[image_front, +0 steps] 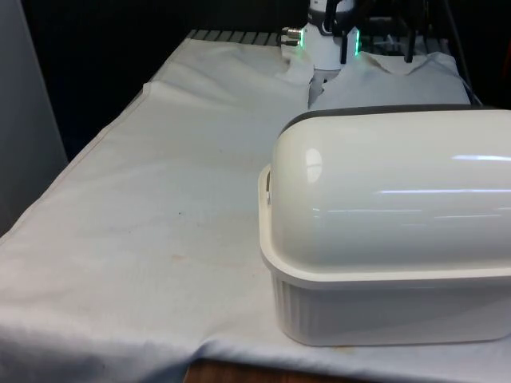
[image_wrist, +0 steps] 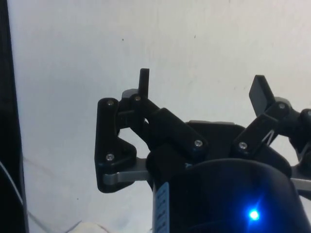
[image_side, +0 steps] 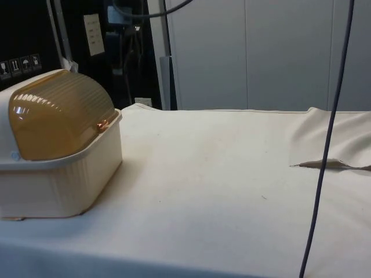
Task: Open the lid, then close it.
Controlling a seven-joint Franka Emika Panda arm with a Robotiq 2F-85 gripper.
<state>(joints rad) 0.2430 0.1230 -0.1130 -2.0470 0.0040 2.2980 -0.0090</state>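
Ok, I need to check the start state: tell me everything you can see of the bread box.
The bread box has a cream, ribbed plastic base and a translucent amber roll-top lid, ribbed too and shut down to the base's rim. Its smooth white back faces the front view. It stands upright on the white cloth, near the table's edge, with nothing else touching it.

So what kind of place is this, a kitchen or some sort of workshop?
Most likely a robot test lab, not a kitchen. A lone bread box with its lid shut sits on a table under a white cloth, an open pincer hangs above the cloth, and loose cables dangle nearby.
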